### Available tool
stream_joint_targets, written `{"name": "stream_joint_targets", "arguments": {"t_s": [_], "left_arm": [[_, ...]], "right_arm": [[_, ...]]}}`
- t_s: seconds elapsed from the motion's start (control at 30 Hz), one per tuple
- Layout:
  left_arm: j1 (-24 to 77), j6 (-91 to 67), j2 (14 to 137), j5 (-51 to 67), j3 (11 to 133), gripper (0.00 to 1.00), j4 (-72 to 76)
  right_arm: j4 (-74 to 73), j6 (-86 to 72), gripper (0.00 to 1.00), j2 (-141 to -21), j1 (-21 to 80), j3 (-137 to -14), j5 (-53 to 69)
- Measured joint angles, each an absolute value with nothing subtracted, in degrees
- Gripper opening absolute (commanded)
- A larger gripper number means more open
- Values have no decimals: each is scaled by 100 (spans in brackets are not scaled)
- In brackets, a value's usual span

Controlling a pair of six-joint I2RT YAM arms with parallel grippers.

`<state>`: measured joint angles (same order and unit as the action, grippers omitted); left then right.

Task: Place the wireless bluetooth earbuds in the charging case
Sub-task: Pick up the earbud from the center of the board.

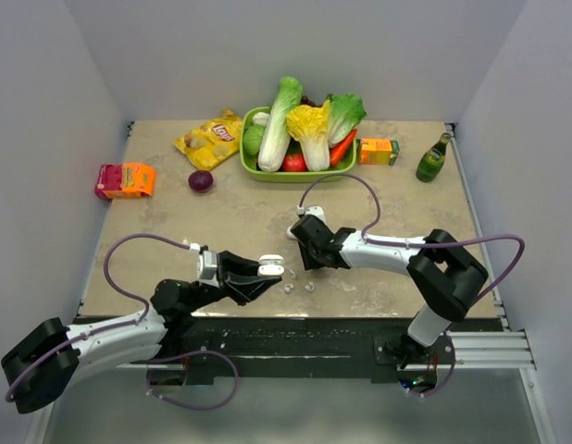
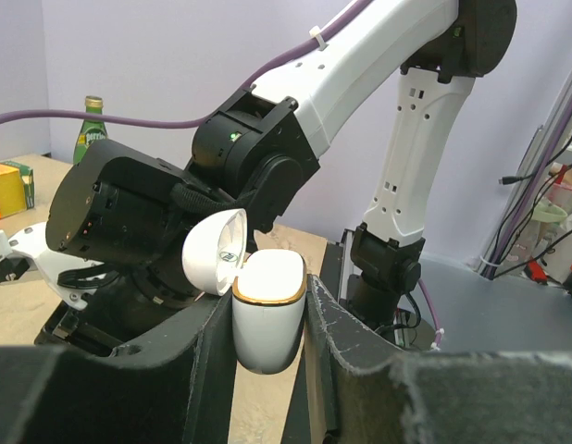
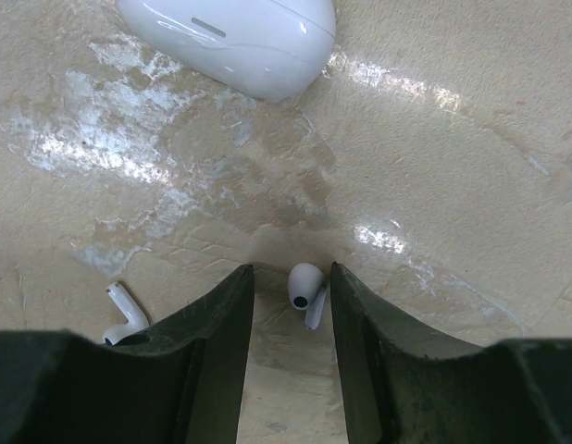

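My left gripper is shut on the white charging case and holds it well above the table. In the left wrist view the case stands upright between the fingers with its lid swung open. My right gripper is open and low over the table, its fingers on either side of one white earbud, which lies close to the right finger. A second earbud lies just left of the left finger. The top view shows earbuds near the front edge and the right gripper.
A green basket of vegetables stands at the back. A chips bag, a purple onion and a pink-orange pack lie back left. A juice box and a green bottle stand back right.
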<state>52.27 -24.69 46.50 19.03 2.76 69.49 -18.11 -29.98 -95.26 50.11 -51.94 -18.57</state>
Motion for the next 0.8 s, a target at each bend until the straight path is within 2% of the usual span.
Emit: {"name": "stream_joint_targets", "arguments": {"t_s": [0.8], "left_arm": [[5280, -2469, 4845, 1903, 276, 0, 6973]], "right_arm": [[-1514, -2978, 36, -9378, 4978, -4936, -1789]]}}
